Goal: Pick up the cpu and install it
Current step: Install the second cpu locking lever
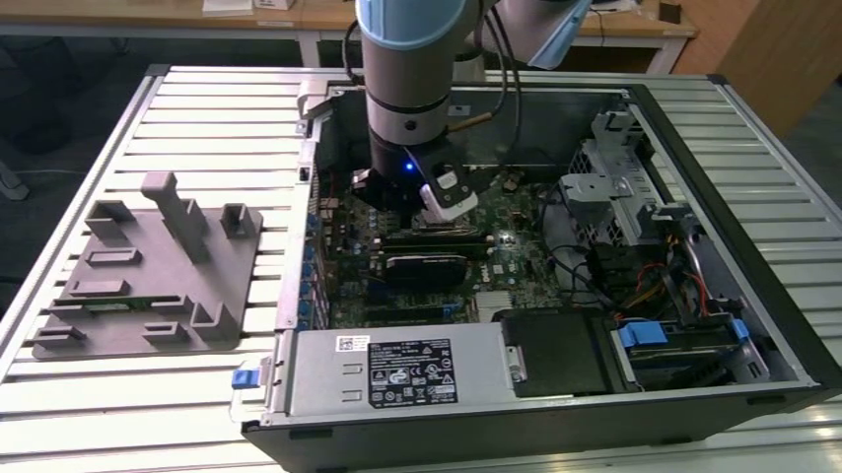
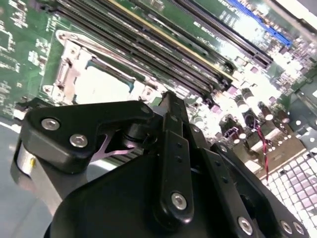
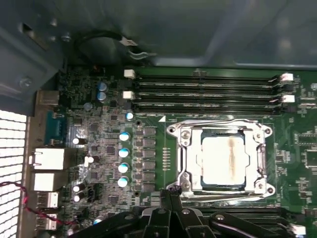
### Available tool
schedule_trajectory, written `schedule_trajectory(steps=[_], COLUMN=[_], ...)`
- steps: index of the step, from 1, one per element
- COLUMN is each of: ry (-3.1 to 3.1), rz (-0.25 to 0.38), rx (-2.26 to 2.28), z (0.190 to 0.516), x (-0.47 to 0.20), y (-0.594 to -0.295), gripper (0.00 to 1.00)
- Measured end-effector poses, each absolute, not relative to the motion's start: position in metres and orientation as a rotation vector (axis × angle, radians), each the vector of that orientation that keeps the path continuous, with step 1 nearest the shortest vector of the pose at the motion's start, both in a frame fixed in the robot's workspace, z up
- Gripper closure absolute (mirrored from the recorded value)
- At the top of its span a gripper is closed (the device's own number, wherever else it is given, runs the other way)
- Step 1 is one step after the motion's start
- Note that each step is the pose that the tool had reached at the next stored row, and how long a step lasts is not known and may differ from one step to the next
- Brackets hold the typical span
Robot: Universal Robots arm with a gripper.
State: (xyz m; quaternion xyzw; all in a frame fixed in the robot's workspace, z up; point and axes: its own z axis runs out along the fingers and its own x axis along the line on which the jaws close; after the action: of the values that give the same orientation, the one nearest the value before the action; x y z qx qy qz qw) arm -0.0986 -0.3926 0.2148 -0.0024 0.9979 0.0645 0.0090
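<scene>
Arm is down inside the open PC case (image 1: 736, 296), which lies on its side on the slatted tabletop (image 1: 197, 108). In the exterior view the claw (image 1: 441, 209) hangs just above the motherboard (image 1: 526, 246), near the case's middle. The cpu (image 3: 223, 161) already sits in its socket, shiny silver top up w/ a faint brownish streak down the centre, framed by the metal retention bracket (image 3: 185, 148); in the second wrist view the same cpu (image 2: 101, 89) shows as a bright patch inside the bracket, just past the claw's black linkage. Claw (image 3: 171, 196) tips come together at one edge of the socket, next to the cpu but not on it; fingers look clenched on nothing, no gap visible btwn them in both wrist views. RAM slots (image 3: 208, 89) run parallel along the socket's other side. A row of blue-topped capacitors (image 3: 124, 158) stands beside the socket. On the exterior view's left, a grey plastic tray (image 1: 145, 286) w/ upright posts rests on the tabletop, well apart from the case.
</scene>
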Motion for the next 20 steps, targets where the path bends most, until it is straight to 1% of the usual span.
schedule_trajectory(steps=[9, 20], ry=[3.117, 3.117], rz=[0.199, 0.197], rx=[-0.007, -0.007], z=[0.215, 0.215], x=[-0.075, -0.068], y=[-0.390, -0.383], gripper=[0.89, 0.89])
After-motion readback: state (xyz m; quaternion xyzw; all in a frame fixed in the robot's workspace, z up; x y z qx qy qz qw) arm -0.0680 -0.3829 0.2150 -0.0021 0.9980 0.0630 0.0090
